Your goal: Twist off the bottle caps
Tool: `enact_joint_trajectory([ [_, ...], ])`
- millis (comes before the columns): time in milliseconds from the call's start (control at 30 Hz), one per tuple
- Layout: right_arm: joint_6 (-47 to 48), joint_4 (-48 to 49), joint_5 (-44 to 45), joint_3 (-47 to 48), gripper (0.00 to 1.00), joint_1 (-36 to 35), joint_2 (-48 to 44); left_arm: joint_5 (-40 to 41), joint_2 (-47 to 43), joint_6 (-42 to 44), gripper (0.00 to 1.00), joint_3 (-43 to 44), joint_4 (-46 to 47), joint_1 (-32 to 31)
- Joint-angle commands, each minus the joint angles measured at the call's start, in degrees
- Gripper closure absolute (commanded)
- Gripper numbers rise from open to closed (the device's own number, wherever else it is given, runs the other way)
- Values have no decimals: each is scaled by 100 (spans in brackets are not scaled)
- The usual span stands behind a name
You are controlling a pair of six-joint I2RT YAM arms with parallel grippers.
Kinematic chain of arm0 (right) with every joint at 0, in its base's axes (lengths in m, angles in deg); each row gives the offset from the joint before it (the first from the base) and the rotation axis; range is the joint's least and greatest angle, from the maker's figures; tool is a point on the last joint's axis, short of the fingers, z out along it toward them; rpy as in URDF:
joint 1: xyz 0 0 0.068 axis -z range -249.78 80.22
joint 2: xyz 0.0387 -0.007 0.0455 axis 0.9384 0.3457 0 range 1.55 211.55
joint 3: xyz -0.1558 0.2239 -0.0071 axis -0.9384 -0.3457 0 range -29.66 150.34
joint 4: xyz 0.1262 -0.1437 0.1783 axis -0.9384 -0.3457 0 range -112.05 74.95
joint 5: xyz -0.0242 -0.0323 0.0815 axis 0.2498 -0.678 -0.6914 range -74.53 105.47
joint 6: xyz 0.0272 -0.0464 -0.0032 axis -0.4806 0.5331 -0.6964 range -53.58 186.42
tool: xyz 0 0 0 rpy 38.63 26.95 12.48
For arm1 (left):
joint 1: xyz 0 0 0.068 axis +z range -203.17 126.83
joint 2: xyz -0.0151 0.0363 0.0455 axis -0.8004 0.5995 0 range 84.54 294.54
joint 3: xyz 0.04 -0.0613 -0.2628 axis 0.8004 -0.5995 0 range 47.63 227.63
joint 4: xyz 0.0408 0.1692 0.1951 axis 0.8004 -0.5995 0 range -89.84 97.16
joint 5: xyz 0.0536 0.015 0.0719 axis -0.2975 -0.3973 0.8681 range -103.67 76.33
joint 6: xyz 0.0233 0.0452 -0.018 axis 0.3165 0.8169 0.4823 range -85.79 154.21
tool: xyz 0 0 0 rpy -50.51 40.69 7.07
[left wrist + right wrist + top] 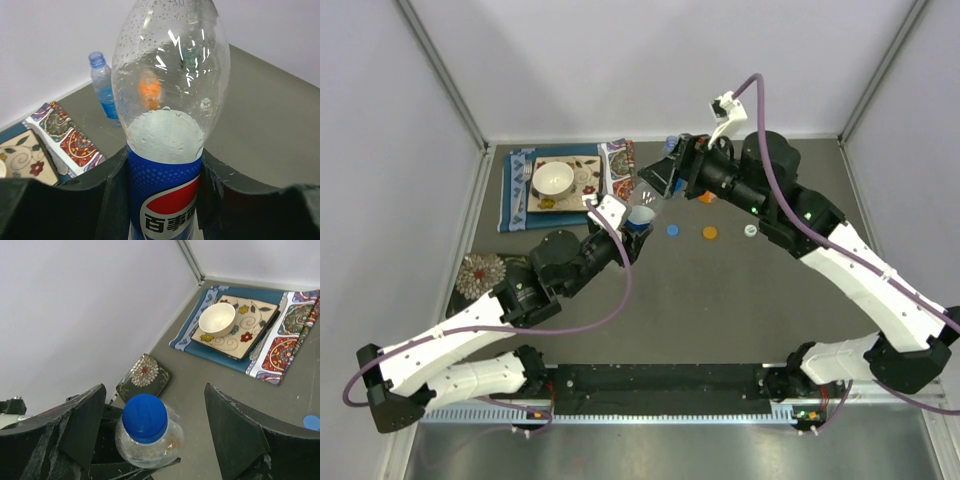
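Observation:
My left gripper (636, 226) is shut on the blue-labelled body of a clear bottle (167, 125), holding it upright in the middle of the table. Its blue cap (145, 417) is on the neck. My right gripper (160, 432) is open above it, with the cap between the fingers (235, 435) and nearer the left one, not touching. In the top view the right gripper (658, 182) hovers over the bottle top. A loose blue cap (672, 229), orange cap (710, 233) and white cap (750, 231) lie on the table. A second blue-labelled bottle (103, 87) stands further back.
A white bowl (552, 179) sits on a patterned plate (578, 198) on a blue placemat (515, 205) at the back left. A small floral dish (480, 272) lies at the left. An orange object (706, 197) shows under the right arm.

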State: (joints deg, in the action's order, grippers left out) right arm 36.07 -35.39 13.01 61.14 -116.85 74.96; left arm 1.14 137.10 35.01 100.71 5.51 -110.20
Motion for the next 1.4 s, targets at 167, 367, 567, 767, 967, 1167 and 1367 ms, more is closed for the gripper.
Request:
enact_joint_trajectory([
  [167, -200, 4, 404, 306, 36, -118, 42, 848, -61, 245, 53, -114, 332, -97],
  [367, -182, 30, 352, 245, 55, -145, 51, 840, -52, 237, 53, -131, 323, -106],
  [567, -173, 30, 264, 209, 56, -145, 130, 760, -61, 210, 53, -122, 332, -115],
  [767, -50, 39, 1, 139, 65, -145, 191, 681, -70, 210, 53, -131, 341, -115],
  [967, 353, 83, -430, 8, 100, -145, 69, 173, -201, 228, 53, -219, 446, -115],
  [1167, 1197, 337, -1956, -316, 100, -136, -230, -1906, -632, 219, 49, -342, 473, -36],
  [1367, 2181, 469, -3703, -739, 100, -13, -722, -4727, -405, -580, 51, 88, 59, 455],
])
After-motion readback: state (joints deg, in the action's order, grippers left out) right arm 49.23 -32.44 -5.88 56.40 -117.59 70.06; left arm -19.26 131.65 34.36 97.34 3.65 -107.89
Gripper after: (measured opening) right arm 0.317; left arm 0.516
